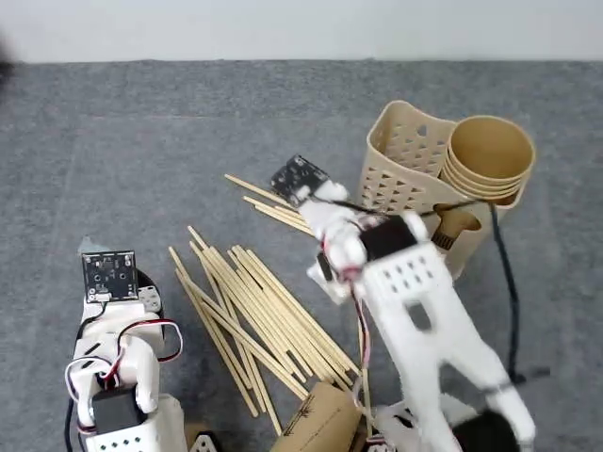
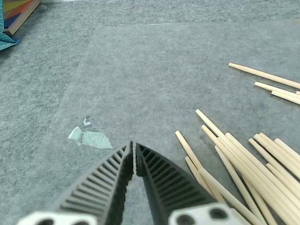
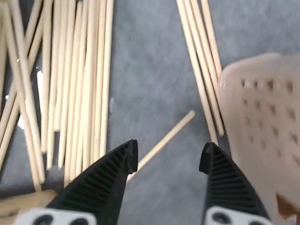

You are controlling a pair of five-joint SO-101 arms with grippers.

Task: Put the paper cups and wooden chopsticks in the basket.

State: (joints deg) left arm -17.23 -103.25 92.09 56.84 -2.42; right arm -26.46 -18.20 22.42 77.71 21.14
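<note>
A beige perforated basket (image 1: 407, 155) stands at the back right with a stack of paper cups (image 1: 490, 155) in it. Another paper cup (image 1: 320, 424) lies on its side at the front edge. Many wooden chopsticks (image 1: 254, 311) are fanned out on the grey mat, and a few more (image 1: 268, 202) lie beside the basket. My right gripper (image 3: 169, 152) is open, its jaws on either side of a single slanted chopstick (image 3: 174, 129), with the basket wall (image 3: 262, 108) close by. My left gripper (image 2: 134, 147) is shut and empty over bare mat, left of the chopsticks (image 2: 243, 168).
A torn scrap of pale tape (image 2: 91, 138) lies on the mat just ahead of the left gripper. A colourful flat object (image 2: 18, 14) sits at the mat's far corner. A black cable (image 1: 504, 282) runs down past the basket.
</note>
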